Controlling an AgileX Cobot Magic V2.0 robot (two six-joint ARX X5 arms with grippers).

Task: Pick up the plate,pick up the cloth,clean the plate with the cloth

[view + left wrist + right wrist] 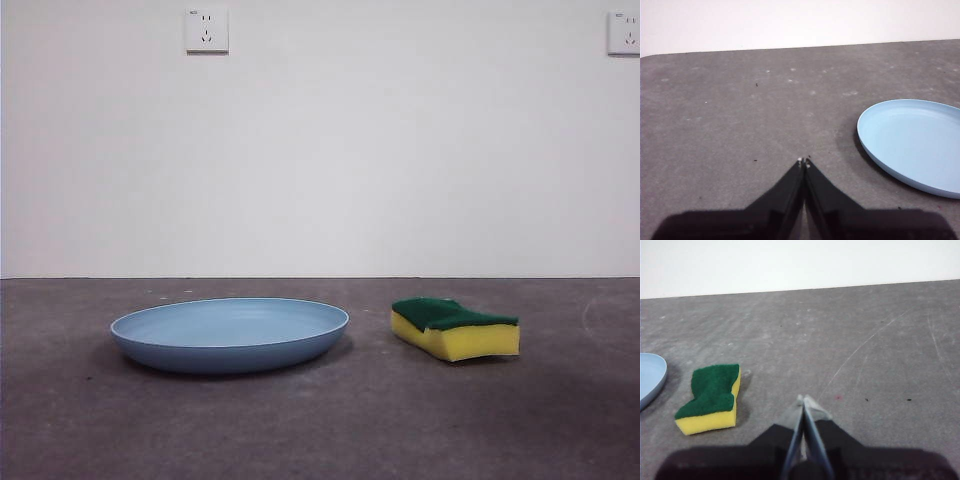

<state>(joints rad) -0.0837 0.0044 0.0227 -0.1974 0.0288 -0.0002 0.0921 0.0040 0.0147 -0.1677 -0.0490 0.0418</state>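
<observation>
A bare test bench or lab setup, not a lived-in kitchen: a scuffed dark grey table top (320, 420) stands against a blank white wall (400, 150) carrying only two white power sockets (206, 30).

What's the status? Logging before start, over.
Left claw shut, empty. Right claw shut, empty. Round light-blue plate and yellow-green sponge apart on grey table. Nothing in the way.

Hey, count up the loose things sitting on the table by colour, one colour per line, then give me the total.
Light blue: 1, the plate
Yellow with a dark green top: 1, the sponge
Total: 2
</observation>
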